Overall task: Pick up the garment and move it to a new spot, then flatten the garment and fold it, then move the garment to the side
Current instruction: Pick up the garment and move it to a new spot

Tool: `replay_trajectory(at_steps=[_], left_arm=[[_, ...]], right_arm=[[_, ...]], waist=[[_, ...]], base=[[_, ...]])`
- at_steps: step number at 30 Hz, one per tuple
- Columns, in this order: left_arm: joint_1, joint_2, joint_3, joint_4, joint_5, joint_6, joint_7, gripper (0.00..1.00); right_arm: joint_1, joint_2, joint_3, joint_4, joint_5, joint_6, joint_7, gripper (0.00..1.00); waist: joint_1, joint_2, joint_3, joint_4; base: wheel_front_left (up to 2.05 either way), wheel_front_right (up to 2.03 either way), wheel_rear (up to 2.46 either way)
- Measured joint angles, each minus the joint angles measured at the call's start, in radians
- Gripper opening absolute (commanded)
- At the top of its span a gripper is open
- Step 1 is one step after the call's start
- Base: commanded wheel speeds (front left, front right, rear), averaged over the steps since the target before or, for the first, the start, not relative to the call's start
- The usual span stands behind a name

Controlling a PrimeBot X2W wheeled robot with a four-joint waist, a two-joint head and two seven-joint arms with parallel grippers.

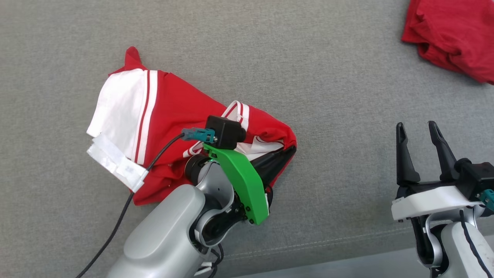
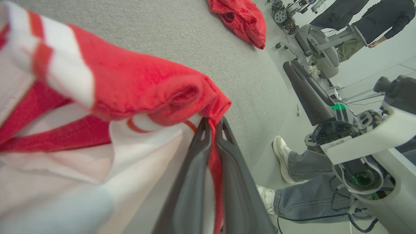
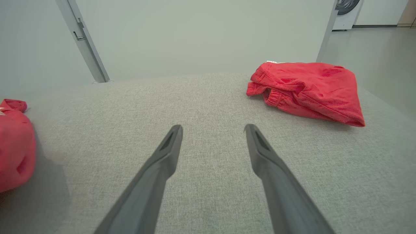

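The garment [image 1: 170,112] is a red and white piece with striped trim, lying crumpled on the grey surface left of centre. My left gripper [image 1: 289,151] is shut on its right-hand red edge. In the left wrist view a fold of red cloth is pinched between the two dark fingers [image 2: 195,169], and the garment [image 2: 123,84] bulges above them. My right gripper [image 1: 417,133] stands open at the lower right, well apart from the garment, nothing between its fingers [image 3: 162,162]. The garment's edge [image 3: 14,146] shows at the far left of the right wrist view.
A second, plain red garment [image 1: 455,34] lies bunched at the far right of the grey padded surface [image 1: 308,58], also seen as a red heap [image 3: 308,89]. Past the surface's edge a person's jeans and white shoes [image 2: 286,159] stand on the floor, beside other equipment.
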Motion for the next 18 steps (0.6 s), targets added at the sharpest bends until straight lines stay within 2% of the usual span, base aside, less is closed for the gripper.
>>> replay_trajectory(at_steps=[11,18], left_arm=[[-0.139,0.005,-0.097,-0.005,-0.013,0.084,0.003,0.00],[-0.200,0.007,-0.147,0.025,-0.011,0.128,0.003,0.00]], right_arm=[[0.004,0.079,-0.005,0.007,0.011,-0.001,-0.022,1.00],[-0.008,0.102,0.020,0.020,0.012,-0.001,-0.024,1.00]], waist=[[0.0000,0.0000,0.064,-0.139],[0.0000,0.0000,0.112,-0.215]], base=[[0.00,0.00,0.00],[0.00,0.00,0.00]])
